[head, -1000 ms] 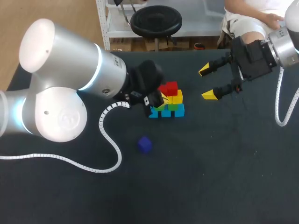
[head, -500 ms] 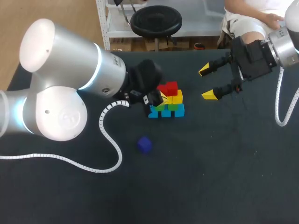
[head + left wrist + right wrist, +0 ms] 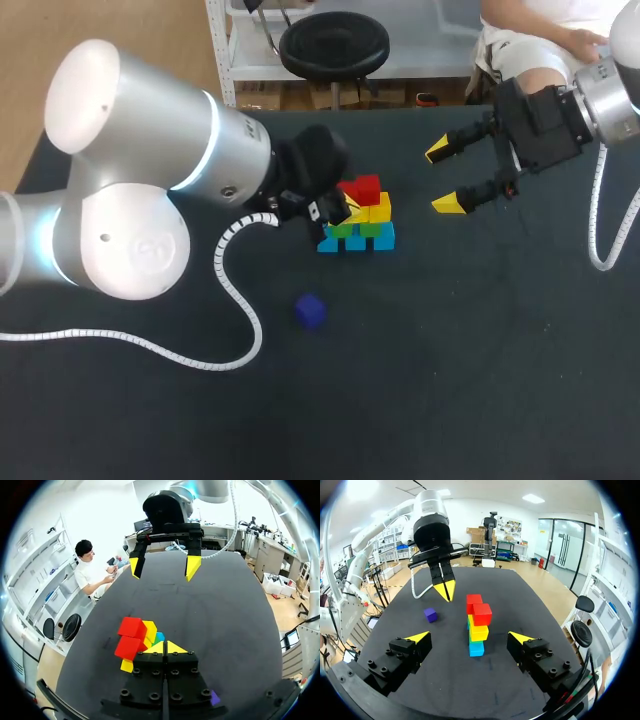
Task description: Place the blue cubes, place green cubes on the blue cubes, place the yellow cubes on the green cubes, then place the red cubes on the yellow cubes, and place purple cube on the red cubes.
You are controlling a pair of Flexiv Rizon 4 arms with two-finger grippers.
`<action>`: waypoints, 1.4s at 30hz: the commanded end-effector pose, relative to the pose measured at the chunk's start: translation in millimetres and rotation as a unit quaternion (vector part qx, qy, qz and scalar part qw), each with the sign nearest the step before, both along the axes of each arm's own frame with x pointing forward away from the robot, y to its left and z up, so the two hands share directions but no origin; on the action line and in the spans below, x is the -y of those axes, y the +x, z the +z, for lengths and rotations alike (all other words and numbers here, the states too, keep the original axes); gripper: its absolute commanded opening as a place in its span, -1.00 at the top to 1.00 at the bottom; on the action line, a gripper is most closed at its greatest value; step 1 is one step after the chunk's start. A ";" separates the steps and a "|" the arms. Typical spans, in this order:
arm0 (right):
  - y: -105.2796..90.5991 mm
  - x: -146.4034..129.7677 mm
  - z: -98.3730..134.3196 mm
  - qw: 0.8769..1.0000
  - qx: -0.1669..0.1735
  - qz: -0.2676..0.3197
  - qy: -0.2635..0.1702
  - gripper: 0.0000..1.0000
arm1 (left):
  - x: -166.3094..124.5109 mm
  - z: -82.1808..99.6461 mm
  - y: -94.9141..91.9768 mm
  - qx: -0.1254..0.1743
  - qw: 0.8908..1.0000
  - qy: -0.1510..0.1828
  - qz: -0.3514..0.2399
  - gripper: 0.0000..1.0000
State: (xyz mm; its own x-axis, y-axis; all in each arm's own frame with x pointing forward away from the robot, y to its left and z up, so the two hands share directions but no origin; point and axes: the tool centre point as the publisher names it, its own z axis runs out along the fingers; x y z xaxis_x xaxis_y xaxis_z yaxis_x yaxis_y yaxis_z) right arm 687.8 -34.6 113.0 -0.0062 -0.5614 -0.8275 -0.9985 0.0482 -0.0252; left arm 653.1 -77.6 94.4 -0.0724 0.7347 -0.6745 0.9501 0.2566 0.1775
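Note:
A small stack of cubes stands mid-table: blue cubes (image 3: 357, 241) at the bottom, green (image 3: 376, 229), then yellow (image 3: 379, 208), with red cubes (image 3: 362, 188) on top. My left gripper (image 3: 338, 212) is shut on nothing, its tips close against the stack's left side at the yellow layer. In the left wrist view its joined tips (image 3: 165, 648) sit just beside the red cubes (image 3: 131, 629). The purple cube (image 3: 310, 310) lies alone, nearer the front. My right gripper (image 3: 448, 176) hangs open to the right of the stack, apart from it; its wrist view faces the stack (image 3: 479, 625).
A white coiled cable (image 3: 235, 300) from my left arm loops over the table just left of the purple cube (image 3: 430, 614). Bare dark tabletop (image 3: 450, 340) spreads in front of and to the right of the stack.
My left arm has shifted only very slightly by the stack. The cubes and my right arm look the same.

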 end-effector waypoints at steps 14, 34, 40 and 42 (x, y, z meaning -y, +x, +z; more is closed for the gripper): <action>-0.8 0.3 0.0 1.000 0.001 0.000 0.001 -1.00 | 0.1 -5.8 6.2 -0.007 1.000 0.000 0.004 1.00; -0.8 0.3 0.0 1.000 0.001 0.000 0.001 -1.00 | 4.6 -3.8 -17.8 -0.011 1.000 0.001 -0.007 1.00; -0.8 0.3 0.0 1.000 0.001 0.000 0.001 -1.00 | -8.9 -13.2 -35.5 -0.026 1.000 0.000 0.014 1.00; -0.8 0.3 0.0 1.000 0.001 0.000 0.001 -1.00 | -14.3 -14.7 -40.3 -0.029 0.999 -0.001 0.025 1.00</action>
State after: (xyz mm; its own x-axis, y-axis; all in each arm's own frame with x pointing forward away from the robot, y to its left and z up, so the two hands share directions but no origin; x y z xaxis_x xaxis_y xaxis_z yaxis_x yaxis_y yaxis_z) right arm 687.8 -34.7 113.0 -0.0063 -0.5614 -0.8275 -0.9985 0.0482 -0.0251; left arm 624.5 -72.5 79.4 -0.1442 0.7318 -0.6661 0.9512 0.2880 0.1105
